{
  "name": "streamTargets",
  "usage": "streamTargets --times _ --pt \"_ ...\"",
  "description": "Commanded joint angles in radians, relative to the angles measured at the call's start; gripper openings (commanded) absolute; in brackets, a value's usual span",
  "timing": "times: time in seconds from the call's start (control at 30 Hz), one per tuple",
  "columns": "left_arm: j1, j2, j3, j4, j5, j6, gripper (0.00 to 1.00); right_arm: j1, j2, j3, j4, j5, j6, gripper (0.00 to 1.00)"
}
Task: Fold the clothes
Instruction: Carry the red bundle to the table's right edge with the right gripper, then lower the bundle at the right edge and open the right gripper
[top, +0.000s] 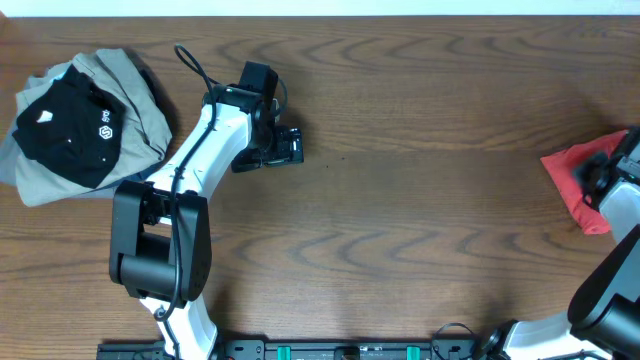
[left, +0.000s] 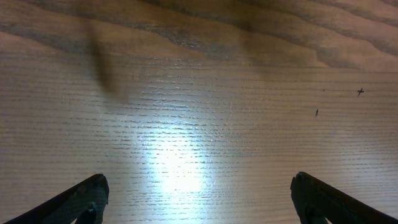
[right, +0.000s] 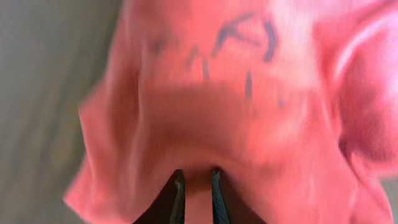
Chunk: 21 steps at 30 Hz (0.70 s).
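A red garment (top: 575, 178) lies crumpled at the table's right edge. My right gripper (top: 598, 180) is nearly shut and empty, just above it; in the right wrist view the red cloth (right: 249, 106) with a dark print fills the frame and lies beneath the fingertips (right: 196, 177). A folded pile with a black garment (top: 70, 120) on top of grey ones (top: 130, 100) sits at the far left. My left gripper (top: 285, 148) is open and empty over bare wood, right of that pile; its two fingers (left: 198, 190) show wide apart in the left wrist view.
The brown wooden table (top: 420, 240) spans the overhead view. The arm bases stand at the front edge.
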Motion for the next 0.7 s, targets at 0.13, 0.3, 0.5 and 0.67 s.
streamTargets --times 0.13,0.3,0.5,0.67 --pt "-0.001 0.016 -0.006 -0.005 0.017 -0.01 0.95 -0.031 0.062 0.008 0.049 -0.053 -0.071 0.23" --pt "-0.001 0.016 -0.006 -0.005 0.017 -0.009 0.95 -0.081 0.032 0.046 -0.023 -0.05 -0.118 0.14" --pt "-0.001 0.016 -0.006 -0.004 0.017 -0.009 0.95 -0.144 0.032 0.057 -0.15 -0.247 -0.19 0.14" --pt "-0.001 0.016 -0.006 -0.005 0.017 -0.009 0.95 -0.143 0.034 0.054 -0.261 -0.363 -0.251 0.17"
